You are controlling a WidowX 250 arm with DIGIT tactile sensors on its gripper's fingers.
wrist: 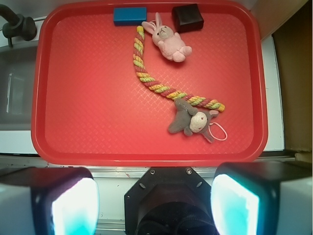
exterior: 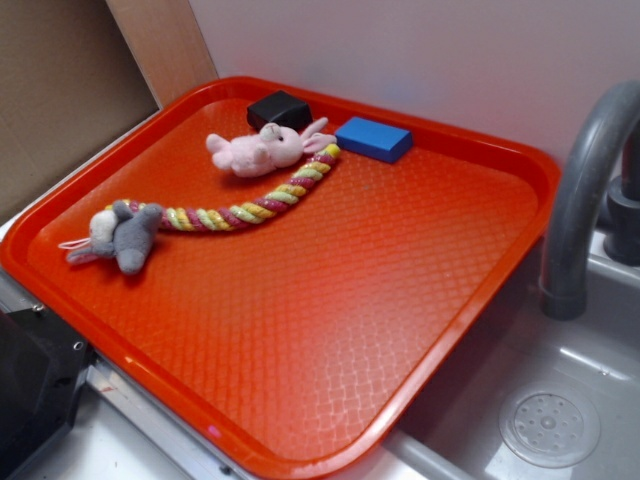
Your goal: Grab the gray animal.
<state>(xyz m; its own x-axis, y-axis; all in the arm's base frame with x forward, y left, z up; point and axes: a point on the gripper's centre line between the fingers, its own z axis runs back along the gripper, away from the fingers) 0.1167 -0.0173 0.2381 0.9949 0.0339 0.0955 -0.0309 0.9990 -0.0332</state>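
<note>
**Gray plush untouched on the red tray, gripper apart above the near rim**

Seen from the wrist camera: small soft gray animal plush with a whitish face (wrist: 191, 120) lying at about 4 o'clock on the red textured plastic tray (wrist: 88, 112), touching the end of the yellow, pink and green braided rope (wrist: 156, 73) and trailing a thin pale loop toward 3 o'clock. Rope curving from there up toward 12 o'clock. Pink bunny plush (wrist: 168, 41) just beside the rope's far end, between a flat blue rectangular block (wrist: 130, 15) at 12 o'clock and a black cube (wrist: 188, 17) at 1 o'clock. Gripper (wrist: 155, 203) with fingers spread wide, holding nothing, hanging beyond the tray's 6 o'clock rim, well apart from the gray toy.

From the exterior camera: gray animal (exterior: 122, 236) near the tray's (exterior: 470, 240) left edge, at roughly 9 o'clock. Gray curved faucet (exterior: 580, 190) and sink basin with a round drain (exterior: 549, 427) off to 3 and 5 o'clock
</note>
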